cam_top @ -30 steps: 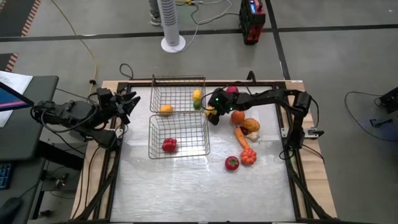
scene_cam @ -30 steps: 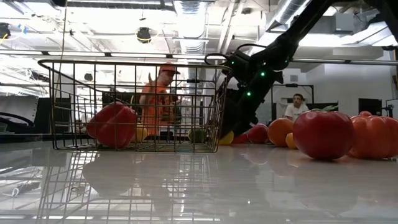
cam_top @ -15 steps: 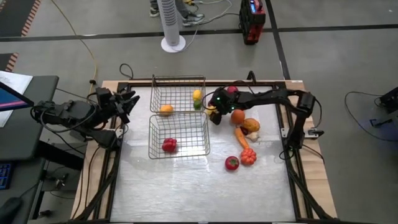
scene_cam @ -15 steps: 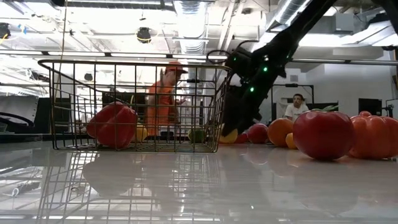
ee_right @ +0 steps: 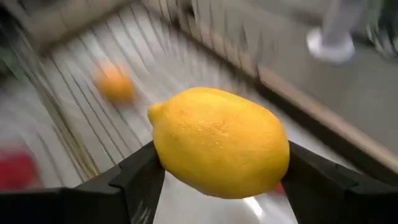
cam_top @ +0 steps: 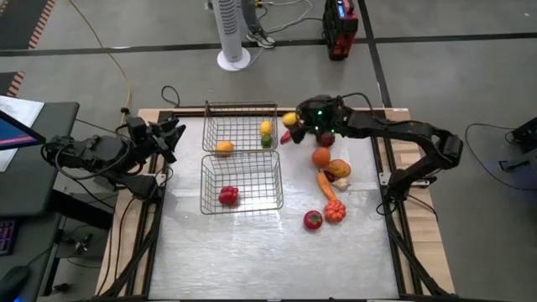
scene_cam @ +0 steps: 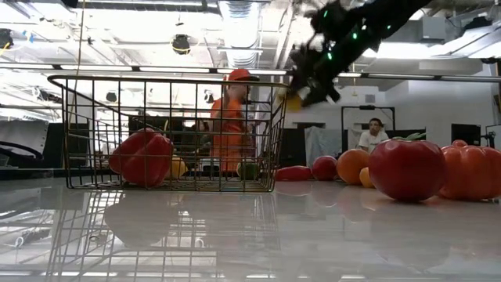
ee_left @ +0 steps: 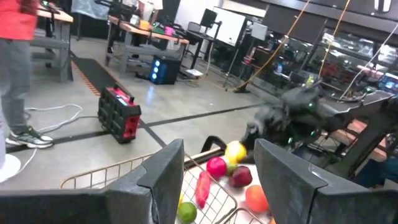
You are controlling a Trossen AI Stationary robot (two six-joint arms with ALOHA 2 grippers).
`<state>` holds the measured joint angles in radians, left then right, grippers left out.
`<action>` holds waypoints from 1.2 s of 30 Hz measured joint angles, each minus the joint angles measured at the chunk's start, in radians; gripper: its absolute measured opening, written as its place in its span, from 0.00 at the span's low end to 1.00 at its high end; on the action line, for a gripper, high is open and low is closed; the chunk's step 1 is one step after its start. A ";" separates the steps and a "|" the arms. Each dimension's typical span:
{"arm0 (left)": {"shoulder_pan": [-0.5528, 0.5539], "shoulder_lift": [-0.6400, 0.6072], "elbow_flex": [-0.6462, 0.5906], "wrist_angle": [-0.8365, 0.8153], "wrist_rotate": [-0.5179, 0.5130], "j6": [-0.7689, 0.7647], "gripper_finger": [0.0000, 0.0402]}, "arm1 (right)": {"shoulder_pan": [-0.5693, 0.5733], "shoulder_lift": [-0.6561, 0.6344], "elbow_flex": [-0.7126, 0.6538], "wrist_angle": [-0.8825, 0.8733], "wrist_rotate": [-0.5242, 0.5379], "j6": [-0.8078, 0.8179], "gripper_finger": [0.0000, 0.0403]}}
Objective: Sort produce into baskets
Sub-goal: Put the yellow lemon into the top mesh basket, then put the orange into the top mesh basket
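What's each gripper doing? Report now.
Left gripper: jaws open, empty, at the table's left edge.
Right gripper: jaws shut on the lemon, raised.

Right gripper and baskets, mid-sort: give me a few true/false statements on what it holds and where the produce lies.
1. The right gripper holds a yellow lemon between its fingers. True.
2. The lemon rests on the table. False: it is lifted, level with the basket rim in the low view.
3. The near basket holds a red pepper. True.
4. The far basket is empty. False: it holds an orange piece and yellow and green pieces.
5. The left gripper holds a tomato. False: it waits empty at the table's left edge.
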<state>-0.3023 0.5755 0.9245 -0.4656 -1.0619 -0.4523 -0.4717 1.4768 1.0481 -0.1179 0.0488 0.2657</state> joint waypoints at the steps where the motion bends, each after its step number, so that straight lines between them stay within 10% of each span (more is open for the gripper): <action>1: 0.000 0.000 0.000 0.000 0.000 0.002 0.45 | 0.006 -0.004 0.000 0.054 -0.003 0.023 0.76; 13: 0.000 0.000 0.000 0.004 0.000 0.002 0.45 | 0.106 0.216 0.108 0.368 -0.129 0.101 0.89; 22: 0.000 0.000 0.000 0.008 0.010 -0.005 0.45 | 0.056 0.269 0.339 -0.081 -0.205 -0.021 0.96; 36: 0.000 0.000 0.000 0.008 0.037 -0.006 0.45 | -0.068 0.197 0.349 -0.734 -0.053 -0.142 0.89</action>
<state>-0.3023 0.5751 0.9245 -0.4580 -1.0248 -0.4587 -0.5402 1.6741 1.3968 -0.8515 -0.0047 0.1241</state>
